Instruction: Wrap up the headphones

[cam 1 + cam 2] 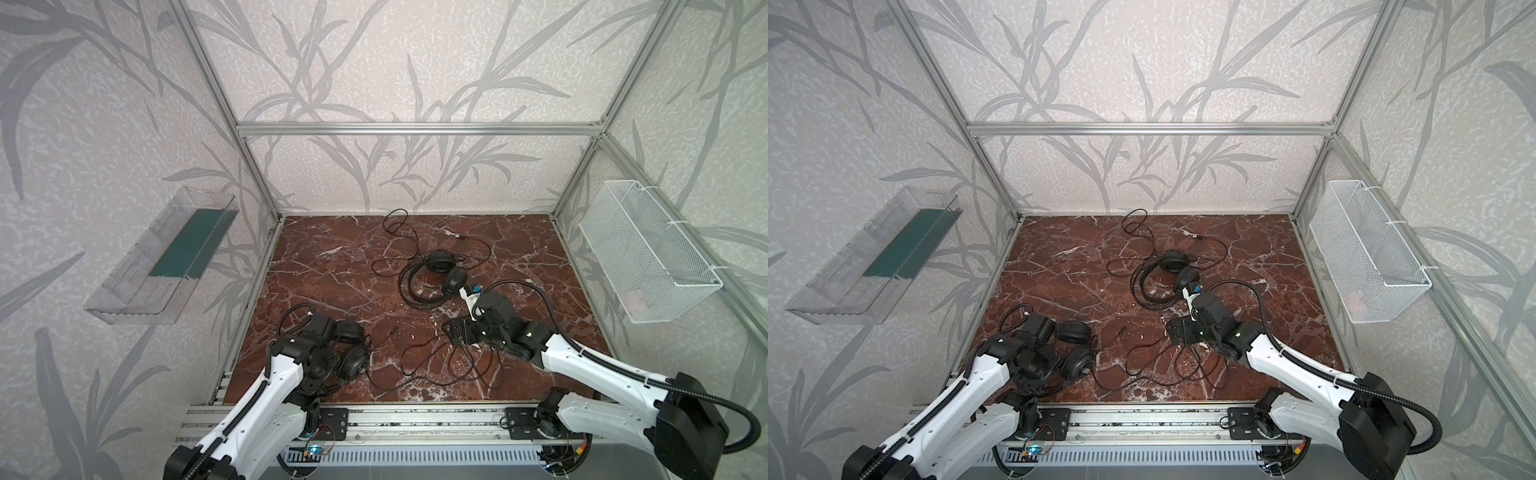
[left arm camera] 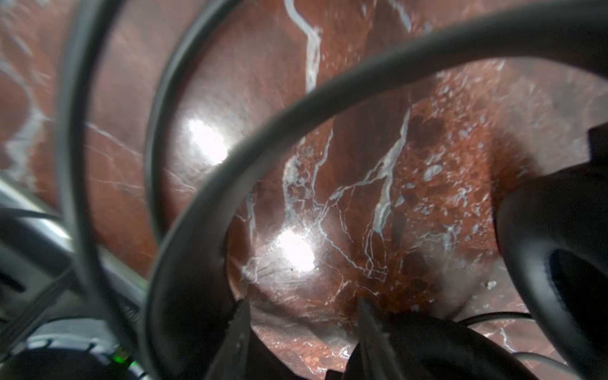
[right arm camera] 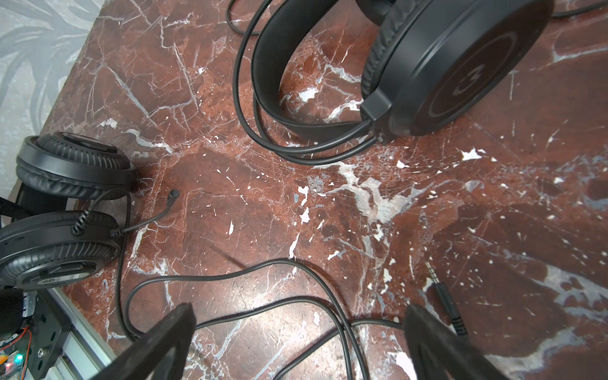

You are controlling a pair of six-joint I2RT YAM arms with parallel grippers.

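My left fingers [image 2: 235,339] stand partly apart with nothing pinched, down among the headband wires of the near headset [image 1: 351,349] at the surface's [image 1: 324,257] front left. My right fingers [image 3: 158,342] are spread wide over a loose cable [image 3: 197,279]. The far headset [image 1: 436,270] lies mid-surface.

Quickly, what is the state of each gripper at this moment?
Left gripper: open, jaws apart, nothing between them.
Right gripper: wide open over the loose cable, holding nothing.
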